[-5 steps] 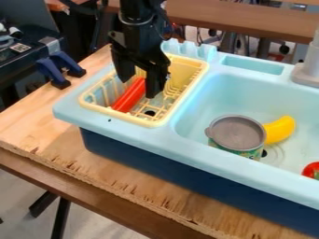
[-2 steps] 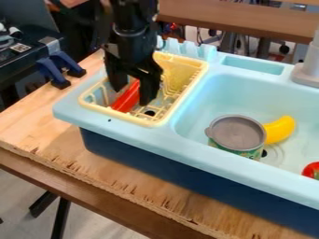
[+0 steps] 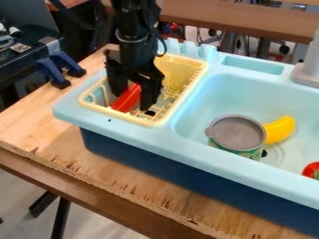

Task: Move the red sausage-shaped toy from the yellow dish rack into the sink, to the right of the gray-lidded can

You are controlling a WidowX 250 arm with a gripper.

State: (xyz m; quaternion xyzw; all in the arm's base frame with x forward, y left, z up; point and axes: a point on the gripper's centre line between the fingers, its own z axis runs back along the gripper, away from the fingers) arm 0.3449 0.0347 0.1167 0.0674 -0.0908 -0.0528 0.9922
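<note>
gripper [image 3: 133,99]: pretty wide open round partly hidden red stick [image 3: 128,98], not clamped
can [image 3: 237,133]: label [image 3: 250,153] unreadable
red toy [image 3: 311,170]: 4 o'clock, cut off

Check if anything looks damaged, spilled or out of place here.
Yes, the wooden board under the toy sink looks damaged: its front edge is rough and splintered, with small chips. I see no spill, and nothing looks odd where the pincer sits at the red object in the yellow rack.
</note>
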